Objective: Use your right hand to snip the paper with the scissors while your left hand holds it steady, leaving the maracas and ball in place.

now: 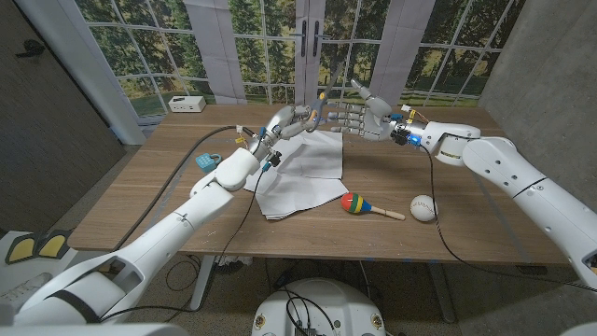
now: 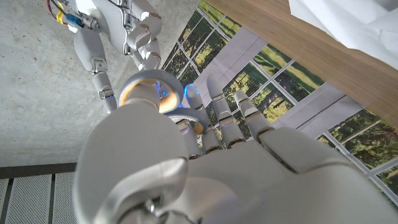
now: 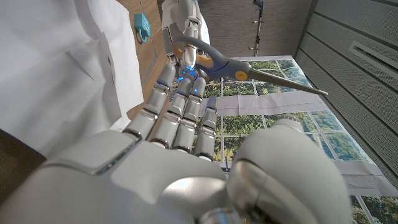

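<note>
White paper (image 1: pixel 303 173) lay uncut on the table, near the maracas (image 1: pixel 360 204) and ball (image 1: pixel 423 207), while the left hand (image 1: pixel 291 122) gripped the scissors (image 3: pixel 239 64) above it and the right hand (image 1: pixel 359 117), fingers spread, had just let go of them — snipping remained.

A wooden table (image 1: pixel 149 201) stands before tall windows (image 1: pixel 261 37) looking onto green trees. On the table's far left corner sits a small white box (image 1: pixel 187 104). A small teal object (image 1: pixel 207 161) lies on the table's left side, cables trailing near it.
</note>
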`<state>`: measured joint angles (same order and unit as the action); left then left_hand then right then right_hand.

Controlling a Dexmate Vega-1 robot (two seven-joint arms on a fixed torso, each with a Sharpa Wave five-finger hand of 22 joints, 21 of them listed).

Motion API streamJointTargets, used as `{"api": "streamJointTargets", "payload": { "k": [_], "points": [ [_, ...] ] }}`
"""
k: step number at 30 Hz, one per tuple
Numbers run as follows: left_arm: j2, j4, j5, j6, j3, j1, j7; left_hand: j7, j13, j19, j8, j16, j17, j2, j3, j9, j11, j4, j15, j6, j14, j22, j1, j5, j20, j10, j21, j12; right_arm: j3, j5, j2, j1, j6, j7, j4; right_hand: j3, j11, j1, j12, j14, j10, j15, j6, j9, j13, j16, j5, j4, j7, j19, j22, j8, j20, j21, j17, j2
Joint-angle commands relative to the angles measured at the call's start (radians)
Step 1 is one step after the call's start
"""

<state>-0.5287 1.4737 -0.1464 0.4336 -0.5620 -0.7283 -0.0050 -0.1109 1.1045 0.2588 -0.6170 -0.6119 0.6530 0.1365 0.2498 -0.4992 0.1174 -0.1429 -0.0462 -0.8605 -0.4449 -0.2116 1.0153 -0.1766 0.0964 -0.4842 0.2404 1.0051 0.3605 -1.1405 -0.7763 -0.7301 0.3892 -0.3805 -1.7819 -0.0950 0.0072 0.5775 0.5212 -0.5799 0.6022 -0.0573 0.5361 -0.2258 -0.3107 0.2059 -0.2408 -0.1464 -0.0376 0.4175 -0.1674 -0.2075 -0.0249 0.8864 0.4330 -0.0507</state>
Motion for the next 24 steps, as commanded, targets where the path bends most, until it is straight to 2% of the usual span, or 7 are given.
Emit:
{"api": "streamJointTargets", "payload": {
  "k": [1,12,19,24],
  "points": [
    [0.005,0.001,-0.122,0.011,0.021,-0.016,-0.061,-0.004,0.002,0.0,-0.032,0.007,0.002,0.015,0.007,-0.232,0.092,0.003,-0.15,0.005,0.009,-0.006,0.011,0.0,0.001,-0.079,0.005,0.0,-0.02,-0.026,0.002,-0.022,0.011,0.042,-0.004,-0.008,0.002,-0.007,-0.004,0.007,0.011,-0.015,0.008,0.0,0.0,-0.002,-0.01,-0.004,0.0,-0.007,-0.004,-0.007,-0.003,-0.01,-0.001,0.004],
    [0.019,0.009,-0.181,0.02,0.044,-0.04,-0.057,-0.008,0.005,-0.007,-0.034,0.03,-0.005,0.013,0.011,-0.22,0.091,0.006,-0.149,0.007,0.023,-0.007,0.001,0.0,0.001,-0.055,0.005,-0.005,-0.03,-0.019,0.011,-0.025,-0.016,0.048,0.016,-0.012,0.004,-0.017,-0.01,0.007,0.014,-0.017,0.014,0.003,0.006,0.002,-0.014,-0.006,0.004,-0.009,-0.004,-0.008,-0.006,-0.021,-0.006,0.012],
    [0.016,0.021,-0.202,0.002,0.05,-0.053,-0.057,-0.015,-0.05,-0.022,-0.039,0.1,-0.036,0.007,0.025,-0.204,0.089,0.003,-0.137,0.009,0.074,-0.009,-0.007,0.0,0.0,0.042,0.003,-0.071,-0.032,-0.019,0.015,-0.024,-0.019,0.05,0.026,-0.014,0.004,-0.021,-0.013,0.006,0.015,-0.017,0.018,0.005,0.009,0.004,-0.016,-0.005,0.004,-0.01,-0.004,-0.008,-0.007,-0.028,-0.01,0.016],
    [0.016,0.021,-0.224,-0.005,0.051,-0.056,-0.072,-0.022,-0.105,-0.032,-0.052,0.15,-0.061,0.0,0.036,-0.204,0.091,-0.001,-0.115,0.016,0.108,-0.01,-0.01,0.001,0.003,0.111,0.004,-0.135,-0.031,-0.019,0.017,-0.024,-0.019,0.049,0.029,-0.015,0.004,-0.022,-0.017,0.005,0.015,-0.017,0.018,0.006,0.012,0.006,-0.018,-0.004,0.004,-0.009,-0.004,-0.008,-0.007,-0.032,-0.013,0.019]
  ]
}}
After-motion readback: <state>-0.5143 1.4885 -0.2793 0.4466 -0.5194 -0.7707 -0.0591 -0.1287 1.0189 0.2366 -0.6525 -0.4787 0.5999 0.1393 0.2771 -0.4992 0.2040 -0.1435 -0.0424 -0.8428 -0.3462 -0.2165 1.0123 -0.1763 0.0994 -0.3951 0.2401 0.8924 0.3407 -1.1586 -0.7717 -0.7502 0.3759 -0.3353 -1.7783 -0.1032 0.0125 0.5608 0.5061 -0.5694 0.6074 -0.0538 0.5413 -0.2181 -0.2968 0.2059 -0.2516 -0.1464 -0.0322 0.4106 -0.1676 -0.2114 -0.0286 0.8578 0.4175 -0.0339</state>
